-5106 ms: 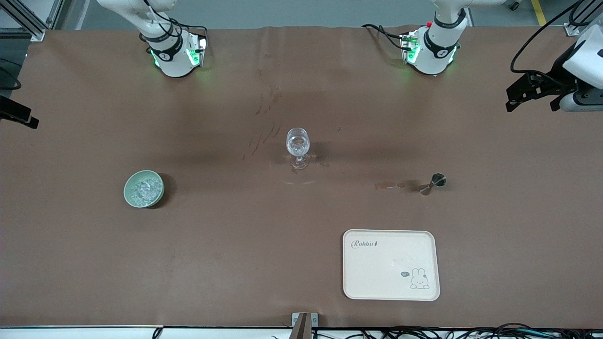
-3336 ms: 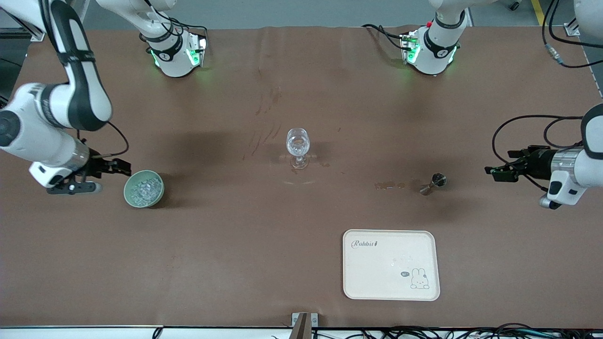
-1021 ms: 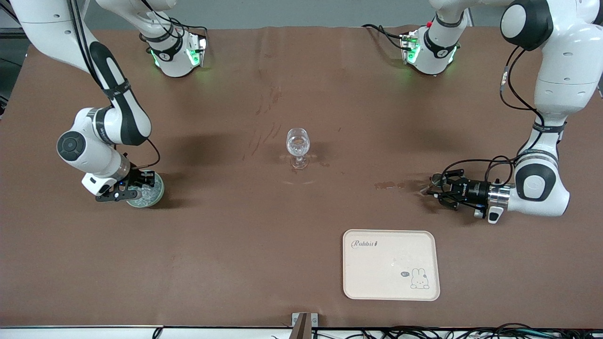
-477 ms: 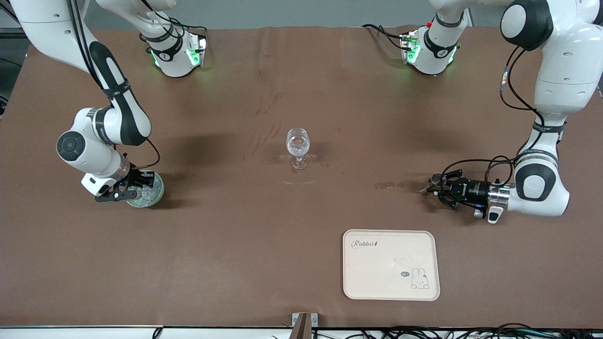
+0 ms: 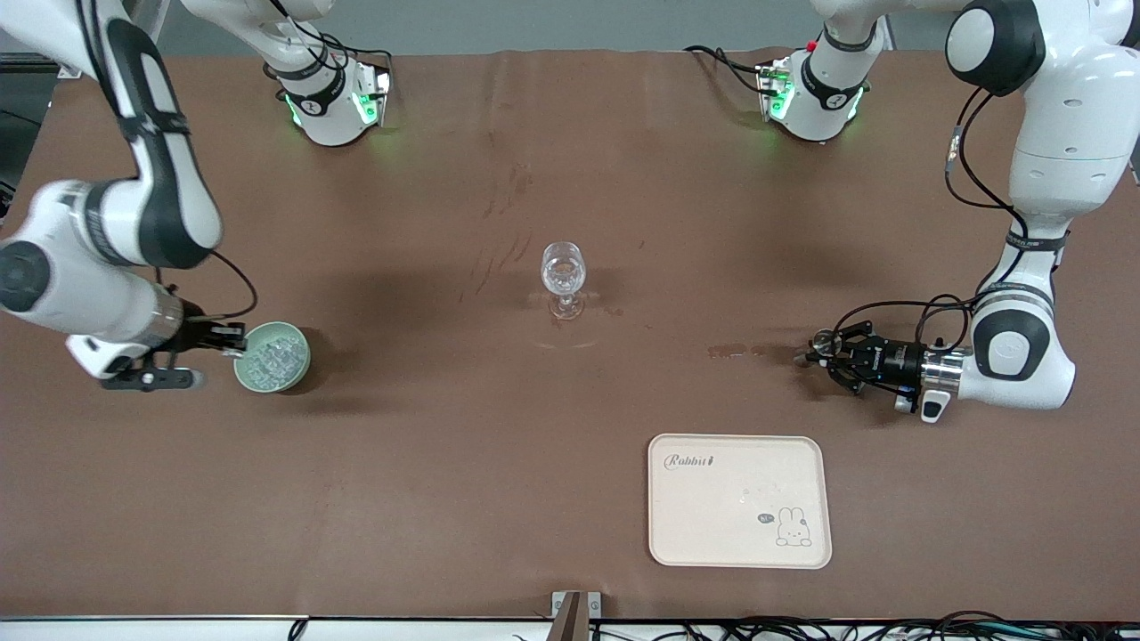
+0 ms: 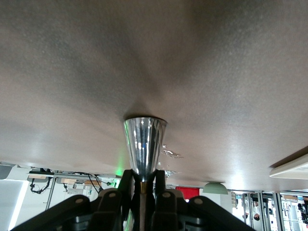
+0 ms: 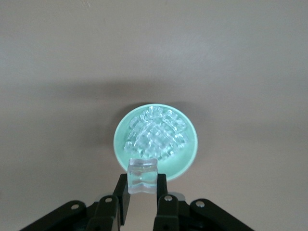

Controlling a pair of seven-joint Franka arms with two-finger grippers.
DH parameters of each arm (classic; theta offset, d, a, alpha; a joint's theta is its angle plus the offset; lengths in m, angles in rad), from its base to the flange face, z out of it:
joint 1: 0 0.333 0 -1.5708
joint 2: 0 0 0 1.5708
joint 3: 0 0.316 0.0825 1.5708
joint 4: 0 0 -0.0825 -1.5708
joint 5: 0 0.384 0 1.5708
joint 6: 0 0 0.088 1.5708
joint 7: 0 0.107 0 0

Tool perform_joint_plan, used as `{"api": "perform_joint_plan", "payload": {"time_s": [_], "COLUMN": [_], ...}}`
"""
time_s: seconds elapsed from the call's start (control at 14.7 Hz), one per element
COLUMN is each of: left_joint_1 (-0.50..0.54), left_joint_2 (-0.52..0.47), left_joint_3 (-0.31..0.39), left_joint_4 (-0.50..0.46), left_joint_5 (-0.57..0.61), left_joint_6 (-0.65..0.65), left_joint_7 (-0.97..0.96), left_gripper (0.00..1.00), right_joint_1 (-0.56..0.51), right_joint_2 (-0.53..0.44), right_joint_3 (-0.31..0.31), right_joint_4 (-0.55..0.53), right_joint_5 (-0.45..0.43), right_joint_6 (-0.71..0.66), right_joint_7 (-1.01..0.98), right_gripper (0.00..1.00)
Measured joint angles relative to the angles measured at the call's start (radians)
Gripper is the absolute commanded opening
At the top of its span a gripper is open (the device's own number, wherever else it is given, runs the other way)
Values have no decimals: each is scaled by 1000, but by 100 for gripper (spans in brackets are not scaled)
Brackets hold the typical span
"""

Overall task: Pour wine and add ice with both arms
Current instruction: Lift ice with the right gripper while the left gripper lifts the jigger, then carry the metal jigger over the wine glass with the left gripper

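A pale green bowl holds a heap of ice toward the right arm's end of the table. My right gripper is up in the air over the bowl's rim, shut on one ice cube. The right wrist view shows the bowl and its ice below the right gripper. My left gripper is low at the table, shut on the waist of a small steel jigger. In the left wrist view the jigger stands out from the left gripper. A clear stemmed glass stands mid-table.
A cream tray with a rabbit print lies nearer the front camera than the jigger. Wet stains mark the brown table cover between the glass and the jigger. The arm bases stand along the table's edge farthest from the front camera.
My right gripper has risen out of the bowl with one ice cube. My left gripper stays at the jigger, closed on it.
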Motion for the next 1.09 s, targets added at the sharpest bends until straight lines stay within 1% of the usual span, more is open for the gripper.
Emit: {"api": "perform_joint_plan", "payload": {"time_s": [0.2,0.34,0.54,0.68,0.82,0.95,1.09], "left_joint_1": [-5,-5,-6,-7,-17,-43,-96], "left_joint_2": [0,-2,-20,-47,-76,-100,-123], "left_joint_3": [-15,-44,-107,-161,-217,-260,-284], "left_joint_4": [5,18,36,38,38,36,36], "left_joint_5": [0,0,-1,-1,-1,-1,-1], "left_joint_6": [0,-1,-2,-3,0,39,89], "left_joint_7": [1,0,-34,-60,-104,-178,-282], "left_gripper": [2,2,1,1,1,1,1], "right_joint_1": [-10,-18,-22,-23,-33,-48,-55], "right_joint_2": [-44,-67,-97,-134,-189,-221,-223], "right_joint_3": [-6,-16,-42,-57,-62,-62,-62], "right_joint_4": [155,233,333,372,380,380,378], "right_joint_5": [-1,-2,-3,-3,-3,-3,-3], "right_joint_6": [-155,-239,-400,-485,-529,-546,-544], "right_joint_7": [2,2,-1,-11,-20,-29,-34], "right_gripper": [0,0,0,0,0,0,0]}}
